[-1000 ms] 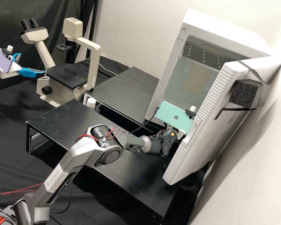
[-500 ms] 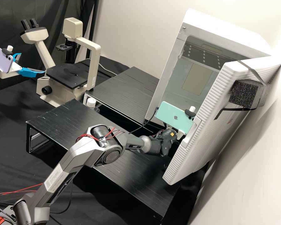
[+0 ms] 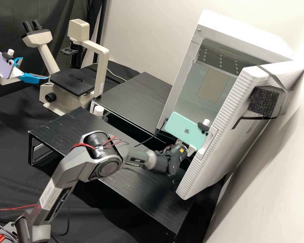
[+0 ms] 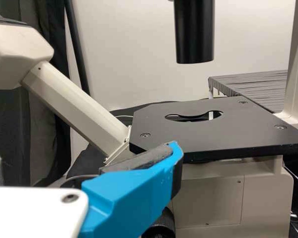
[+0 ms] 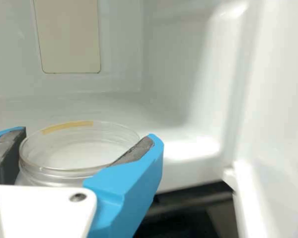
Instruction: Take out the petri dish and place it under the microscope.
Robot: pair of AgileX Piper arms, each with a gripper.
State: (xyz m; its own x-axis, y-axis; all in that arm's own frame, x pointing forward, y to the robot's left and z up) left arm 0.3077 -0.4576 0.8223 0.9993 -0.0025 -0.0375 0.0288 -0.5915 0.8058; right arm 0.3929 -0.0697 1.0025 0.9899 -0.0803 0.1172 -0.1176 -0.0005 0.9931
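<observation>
Gripping the petri dish (image 5: 64,172) with my right gripper (image 3: 193,147) over at the white cabinet (image 3: 229,28), one dark finger pad on either side of the glass. The dish sits level, more or less, with a yellowish strip (image 5: 67,127) along its rim and the cabinet's pale floor and back wall behind it. Can't honestly tell whether its base is touching that floor, since my own gripper covers the bottom.

The cabinet door (image 3: 223,145) is swung out right beside that wrist, and it's got a block of black foam (image 3: 263,101) strapped to the outside. There's a mint green phone (image 3: 185,130) riding on top of the wrist too, lol.

My left gripper (image 3: 34,69) is over by the microscope (image 3: 103,67), nothing between its fingers, which are spread apart. One of them is near the corner of the black stage (image 4: 213,139), the plate with the cutout in it. That arm carries a lavender phone (image 3: 0,62).

As for the rest, a long black stand (image 3: 67,135) runs under my right forearm, another low black stand (image 3: 135,101) is between the microscope and the cabinet, and a white-capped bottle (image 3: 98,110) is tucked in near both.
</observation>
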